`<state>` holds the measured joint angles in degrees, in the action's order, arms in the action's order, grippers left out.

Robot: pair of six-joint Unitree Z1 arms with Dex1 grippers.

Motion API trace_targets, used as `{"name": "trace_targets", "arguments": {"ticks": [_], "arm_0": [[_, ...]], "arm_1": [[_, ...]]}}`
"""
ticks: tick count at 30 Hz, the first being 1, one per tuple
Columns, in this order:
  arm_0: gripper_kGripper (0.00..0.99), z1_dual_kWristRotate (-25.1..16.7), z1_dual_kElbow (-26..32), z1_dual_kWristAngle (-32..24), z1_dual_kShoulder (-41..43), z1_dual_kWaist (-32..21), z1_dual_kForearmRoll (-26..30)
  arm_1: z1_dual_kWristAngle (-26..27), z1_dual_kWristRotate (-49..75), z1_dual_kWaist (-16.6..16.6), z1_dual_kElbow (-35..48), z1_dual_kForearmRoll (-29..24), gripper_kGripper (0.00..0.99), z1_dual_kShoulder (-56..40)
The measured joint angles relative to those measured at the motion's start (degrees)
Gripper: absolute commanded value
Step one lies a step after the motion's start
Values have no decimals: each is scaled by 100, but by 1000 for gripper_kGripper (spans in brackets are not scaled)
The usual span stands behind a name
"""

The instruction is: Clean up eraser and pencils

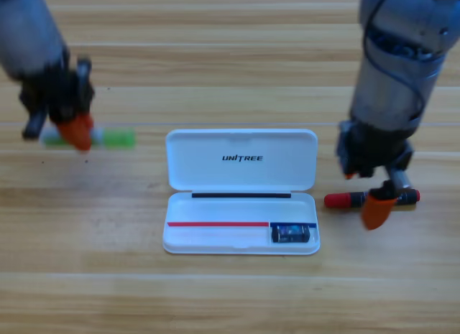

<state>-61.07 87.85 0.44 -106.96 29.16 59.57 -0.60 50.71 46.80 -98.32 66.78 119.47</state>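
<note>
Nearest the bottom of the high view, the white plastic hinged case [241, 179] lies open on the wooden plank table [230, 298], its lid folded back away from the viewer and printed with a dark logo. In the lower tray, at its right end, sits the tiny dark blue-black eraser [290, 233] with a shiny bluish wrapper, lying flat inside the compartment and close to the right wall.

Just right of the tray, on the bare table, lies the black marker with a red cap [352, 200], stretched left to right with the red cap toward the case. The right gripper [379, 208] points down over the middle of this marker, one orange jaw showing in front of it and covering part of its barrel. The jaws are open above the marker, not clenched on it.

Farther up and on the left side, well apart from the case, the bright green pencil [118, 138] is held up off the table, also running left to right. The left gripper [77, 135] is closed on it, an orange jaw crossing the stick. Both grey arms enter from the upper corners.
</note>
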Motion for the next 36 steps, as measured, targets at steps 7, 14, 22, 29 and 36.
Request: {"name": "trace_targets", "arguments": {"ticks": [7,14,22,29,36], "arm_0": [[0,652,1122,-19,133,544,535],[0,1175,1263,-223,-81,993,576],[0,1609,1412,-480,-770,1350,581],[0,1740,1645,-518,-1248,1602,581],[0,1907,1801,-552,-1691,1788,581]], "arm_1": [[-1,425,-767,28,-95,833,318],[-1,673,-1064,-64,-207,827,898],[73,830,-1156,-229,-294,798,1080],[260,875,-1180,-261,-300,472,1099],[617,968,-1176,-194,-302,0,1100]]}}
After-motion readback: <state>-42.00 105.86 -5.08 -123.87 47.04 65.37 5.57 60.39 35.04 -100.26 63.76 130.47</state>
